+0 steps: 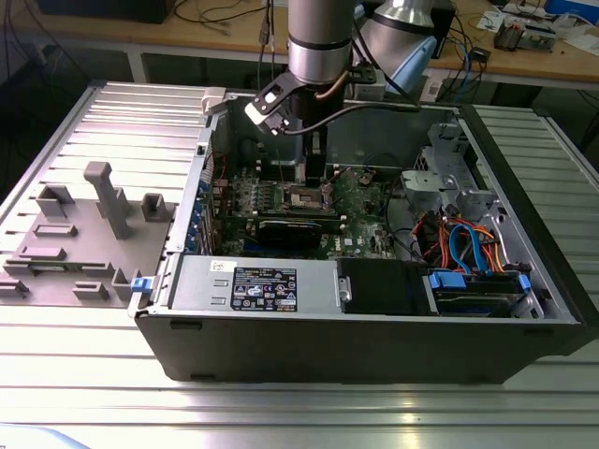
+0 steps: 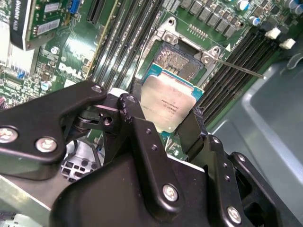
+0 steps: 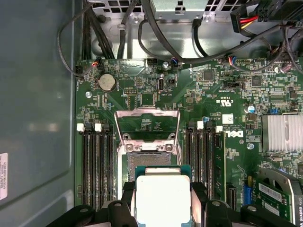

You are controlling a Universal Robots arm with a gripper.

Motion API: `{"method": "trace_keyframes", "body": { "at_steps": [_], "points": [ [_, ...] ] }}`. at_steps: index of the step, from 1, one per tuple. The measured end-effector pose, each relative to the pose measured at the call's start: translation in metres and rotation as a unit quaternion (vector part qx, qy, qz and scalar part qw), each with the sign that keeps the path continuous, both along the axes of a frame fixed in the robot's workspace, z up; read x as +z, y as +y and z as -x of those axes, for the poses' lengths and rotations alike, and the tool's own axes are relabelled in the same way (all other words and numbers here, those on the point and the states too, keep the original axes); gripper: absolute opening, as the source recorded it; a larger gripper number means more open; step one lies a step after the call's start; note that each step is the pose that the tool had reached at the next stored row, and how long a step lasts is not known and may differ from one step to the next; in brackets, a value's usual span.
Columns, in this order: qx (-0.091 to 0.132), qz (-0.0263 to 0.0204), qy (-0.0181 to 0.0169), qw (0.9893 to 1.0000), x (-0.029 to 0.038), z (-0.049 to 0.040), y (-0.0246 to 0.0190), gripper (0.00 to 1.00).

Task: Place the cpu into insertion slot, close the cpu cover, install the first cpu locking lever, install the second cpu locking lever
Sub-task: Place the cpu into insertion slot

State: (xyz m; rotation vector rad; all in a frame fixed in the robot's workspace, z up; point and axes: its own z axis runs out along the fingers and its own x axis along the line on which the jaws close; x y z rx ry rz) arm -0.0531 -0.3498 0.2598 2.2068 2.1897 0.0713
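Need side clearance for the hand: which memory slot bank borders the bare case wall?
The memory slot bank across the insertion slot from the silver heatsink; the other bank faces that heatsink.

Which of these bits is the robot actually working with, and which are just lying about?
In the job: gripper, shut on the cpu; empty insertion slot; cpu cover, raised open.

Lying about: graphics card; memory slots; coin battery; cables; grey blocks beside the case.

Dull silver metal cpu [image 3: 162, 198], shiny bare-metal cpu cover [image 3: 147, 112], glossy circuit board [image 3: 156, 90].
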Motion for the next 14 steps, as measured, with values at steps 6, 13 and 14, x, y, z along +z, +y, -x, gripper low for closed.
{"method": "trace_keyframes", "body": {
  "at_steps": [6, 13, 14],
  "points": [
    [0.007, 0.0001, 0.0001, 1.0000, -0.0111, 0.0000, 0.0000, 0.54],
    [0.011, 0.0012, 0.0001, 0.9999, -0.0291, 0.0008, 0.0016, 0.54],
    [0.011, 0.0012, 0.0001, 0.9999, -0.0313, 0.0008, 0.0025, 0.54]
  ]
}}
